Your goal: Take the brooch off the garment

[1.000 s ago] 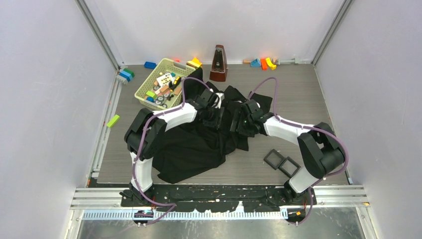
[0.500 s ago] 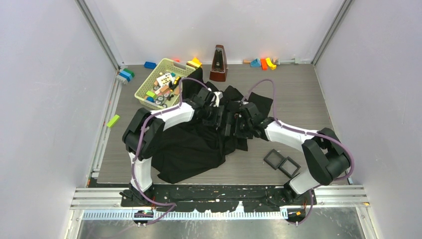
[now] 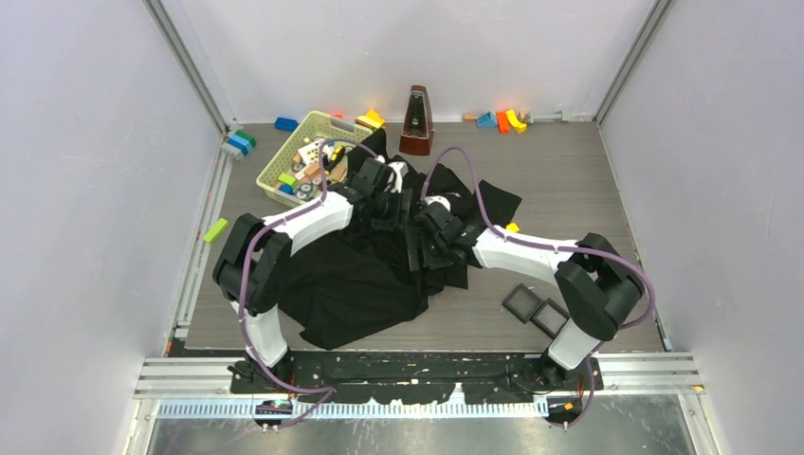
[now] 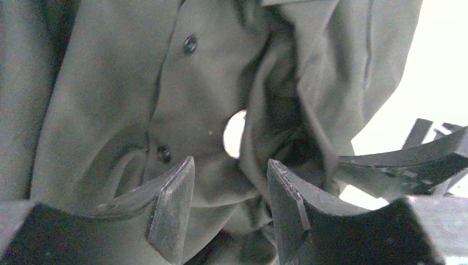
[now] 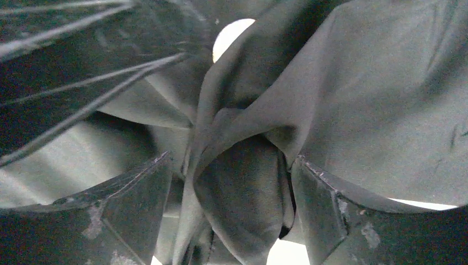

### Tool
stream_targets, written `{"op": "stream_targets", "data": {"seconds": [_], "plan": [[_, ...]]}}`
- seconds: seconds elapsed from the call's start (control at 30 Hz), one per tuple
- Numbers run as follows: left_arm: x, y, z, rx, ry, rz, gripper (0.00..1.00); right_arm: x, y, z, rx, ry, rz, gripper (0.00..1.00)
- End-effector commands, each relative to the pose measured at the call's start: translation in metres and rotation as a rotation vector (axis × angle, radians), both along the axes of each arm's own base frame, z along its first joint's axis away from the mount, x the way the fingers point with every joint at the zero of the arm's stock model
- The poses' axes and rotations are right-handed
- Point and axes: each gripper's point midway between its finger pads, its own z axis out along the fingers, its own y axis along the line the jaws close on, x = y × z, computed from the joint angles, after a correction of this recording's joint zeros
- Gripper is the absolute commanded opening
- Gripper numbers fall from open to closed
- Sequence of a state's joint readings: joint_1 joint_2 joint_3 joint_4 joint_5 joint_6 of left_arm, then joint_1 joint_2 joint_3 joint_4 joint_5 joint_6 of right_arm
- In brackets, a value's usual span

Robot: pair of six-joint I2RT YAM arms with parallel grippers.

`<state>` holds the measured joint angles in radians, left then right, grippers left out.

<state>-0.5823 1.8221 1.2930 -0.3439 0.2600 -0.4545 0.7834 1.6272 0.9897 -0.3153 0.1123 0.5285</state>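
The black garment (image 3: 360, 275) lies crumpled in the middle of the table, and both arms reach into its upper part. My left gripper (image 3: 391, 210) (image 4: 229, 204) is open above a buttoned panel of the cloth. Just beyond its fingertips shows a small pale round disc, the brooch (image 4: 234, 134), half covered by a fold. The brooch (image 5: 230, 34) also appears washed out at the top of the right wrist view. My right gripper (image 3: 424, 245) (image 5: 232, 204) is open, and a hanging fold of the garment (image 5: 243, 193) sits between its fingers.
A yellow-green basket (image 3: 284, 159) of toys stands back left and a brown metronome (image 3: 415, 121) at the back. Two black square trays (image 3: 536, 309) lie front right, and a yellow block (image 3: 512, 227) sits by the right arm. Coloured blocks (image 3: 502, 120) line the back wall.
Both grippers have shifted left over the garment. The right arm's move uncovered the yellow block. Both pairs of jaws stand wider than a second ago.
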Motion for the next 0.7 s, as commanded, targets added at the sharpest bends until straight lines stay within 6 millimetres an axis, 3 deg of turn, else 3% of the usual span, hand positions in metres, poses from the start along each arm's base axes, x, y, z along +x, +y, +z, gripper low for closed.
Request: {"op": "stream_targets", "data": {"seconds": [0.0,0.07,0.13,0.27,0.47,0.67], "plan": [[-0.011,0.014,0.021,-0.001,-0.039,-0.008,0.54,0.007,-0.023,-0.014,-0.144,-0.025,-0.069,0.80],[-0.014,0.020,0.023,0.008,-0.053,-0.008,0.54,0.008,-0.027,-0.014,-0.141,-0.046,-0.099,0.67],[-0.019,0.024,0.025,0.012,-0.068,-0.011,0.54,0.011,-0.031,-0.010,-0.129,-0.077,-0.131,0.41],[-0.024,0.030,0.031,0.011,-0.094,-0.012,0.54,0.013,-0.035,0.012,-0.057,-0.159,-0.160,0.20],[-0.028,0.035,0.045,-0.003,-0.130,-0.006,0.54,0.013,-0.038,0.052,0.082,-0.306,-0.166,0.01],[-0.034,0.027,0.064,-0.073,-0.131,-0.027,0.54,0.010,-0.046,0.081,0.176,-0.434,-0.163,0.00]]}}
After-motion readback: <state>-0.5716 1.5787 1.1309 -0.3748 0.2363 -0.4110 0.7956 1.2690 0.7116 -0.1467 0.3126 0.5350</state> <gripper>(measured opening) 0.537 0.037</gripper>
